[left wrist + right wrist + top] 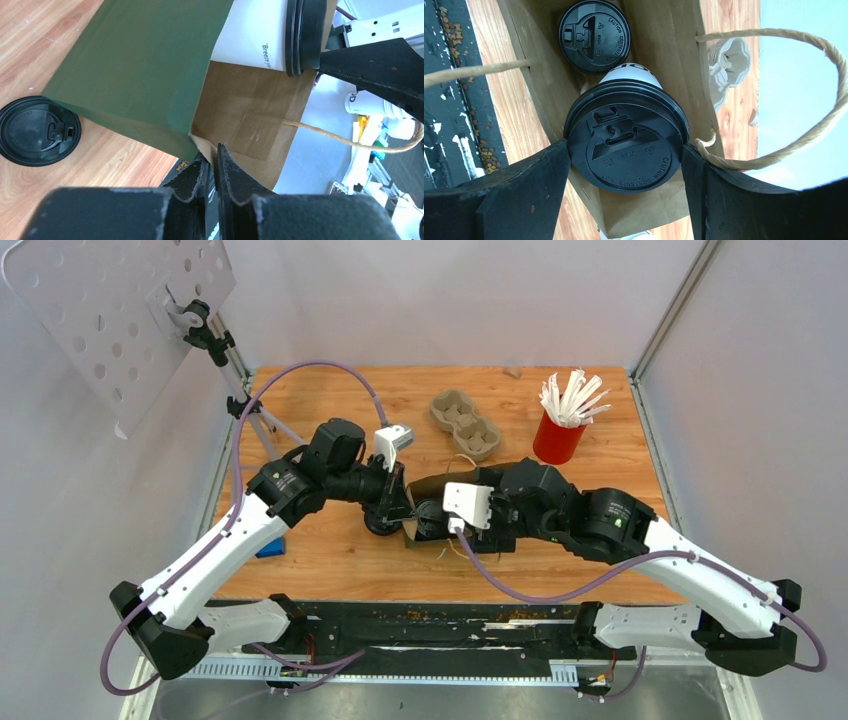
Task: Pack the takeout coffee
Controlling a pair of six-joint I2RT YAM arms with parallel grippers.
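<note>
One cup (626,145) is held by its lid rim between the right jaws, which are spread wide and pressed against both sides of the lid. Its body is partly inside the mouth of the paper bag (135,65). The left jaws are nearly closed on the bag's rim, as far as can be judged. A loose black lid (40,131) is seen on the tabletop (30,50) just beside the bag's green side.

Because the cup is gripped only at the lid, the lid could be pulled off if the body is caught on the paper wall, and coffee could be spilled. If the thin rim is lost by the left jaws, the mouth could be folded shut against the cup. The twine handle (824,65), lying against the right jaws, could be snagged on withdrawal and the bag dragged over.
</note>
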